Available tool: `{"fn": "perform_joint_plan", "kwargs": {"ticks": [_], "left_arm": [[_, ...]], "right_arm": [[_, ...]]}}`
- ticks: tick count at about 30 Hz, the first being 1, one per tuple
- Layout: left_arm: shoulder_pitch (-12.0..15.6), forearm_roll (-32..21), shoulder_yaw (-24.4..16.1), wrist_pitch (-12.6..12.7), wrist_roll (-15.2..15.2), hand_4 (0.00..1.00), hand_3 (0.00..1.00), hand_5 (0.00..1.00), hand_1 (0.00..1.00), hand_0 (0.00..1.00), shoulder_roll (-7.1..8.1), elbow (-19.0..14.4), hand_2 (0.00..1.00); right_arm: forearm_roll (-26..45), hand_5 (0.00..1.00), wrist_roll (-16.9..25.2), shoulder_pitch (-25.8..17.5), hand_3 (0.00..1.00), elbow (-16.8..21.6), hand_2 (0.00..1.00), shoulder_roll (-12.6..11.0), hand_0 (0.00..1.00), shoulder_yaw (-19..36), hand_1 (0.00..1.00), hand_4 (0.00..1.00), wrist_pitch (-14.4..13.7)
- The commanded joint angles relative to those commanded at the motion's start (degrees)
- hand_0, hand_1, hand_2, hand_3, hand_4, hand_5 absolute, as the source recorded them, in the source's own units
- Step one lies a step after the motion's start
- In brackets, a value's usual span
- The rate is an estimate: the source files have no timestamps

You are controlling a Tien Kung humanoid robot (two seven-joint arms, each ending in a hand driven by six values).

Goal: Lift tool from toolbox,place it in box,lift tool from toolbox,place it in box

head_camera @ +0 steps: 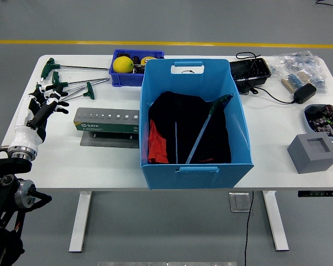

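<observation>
Blue box [195, 123] holds one T-handle tool [208, 128]; more tools [72, 86] lie beside the grey toolbox [107, 119] on the tabletop [277, 149]. Left robot hand [39, 110] hovers nearby, fingers spread, empty.

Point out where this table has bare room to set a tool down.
Free: the near strip between the SATA tool holder and the table edge, and the patch between the blue box and grey block. Crowded: the far-left T-handle wrenches beside the left hand, and the far-right cables.

Small blue bin [134, 75] with yellow ball [123, 64] far-right of left hand [38, 111]; grey block [313, 153], black charger [303, 93] well beyond.
</observation>
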Motion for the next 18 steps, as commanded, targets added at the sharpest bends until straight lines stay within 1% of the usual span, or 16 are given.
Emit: {"fn": "perform_joint_plan", "kwargs": {"ticks": [3,4,9,11,14,18], "left_arm": [[0.0,1.7,-0.5,-0.4,0.5,0.751,0.584,0.419,0.381,0.273,0.01,0.1,0.502],[-0.1,2.9,-0.9,-1.0,1.3,0.769,0.594,0.442,0.407,0.275,0.15,0.2,0.513],[-0.2,6.3,-2.1,-3.7,4.0,0.769,0.594,0.442,0.407,0.275,0.54,0.1,0.513],[-0.3,7.2,-2.2,-4.3,4.6,0.78,0.598,0.456,0.418,0.281,0.63,0.0,0.52],[-0.5,8.5,-2.4,-5.0,5.5,0.78,0.598,0.456,0.418,0.281,0.76,-0.2,0.52],[-0.5,9.2,-2.4,-5.0,5.9,0.782,0.602,0.468,0.422,0.28,0.84,-0.2,0.521]], "right_arm": [[0.0,0.694,0.0,0.0,0.571,0.0,0.728,0.0,0.68,-0.1,0.664,0.774,0.0],[0.1,0.694,0.0,0.0,0.571,0.0,0.729,0.0,0.68,-0.1,0.664,0.773,0.0],[0.3,0.694,0.0,0.1,0.571,0.0,0.729,0.0,0.68,-0.2,0.664,0.773,0.0],[0.4,0.693,0.1,0.1,0.57,0.0,0.728,0.0,0.68,-0.4,0.664,0.772,0.0],[0.4,0.693,0.0,0.1,0.57,0.0,0.728,0.0,0.68,-0.4,0.664,0.772,0.0],[0.3,0.69,0.0,0.0,0.57,0.0,0.728,0.0,0.68,-0.5,0.664,0.77,0.0]]}}
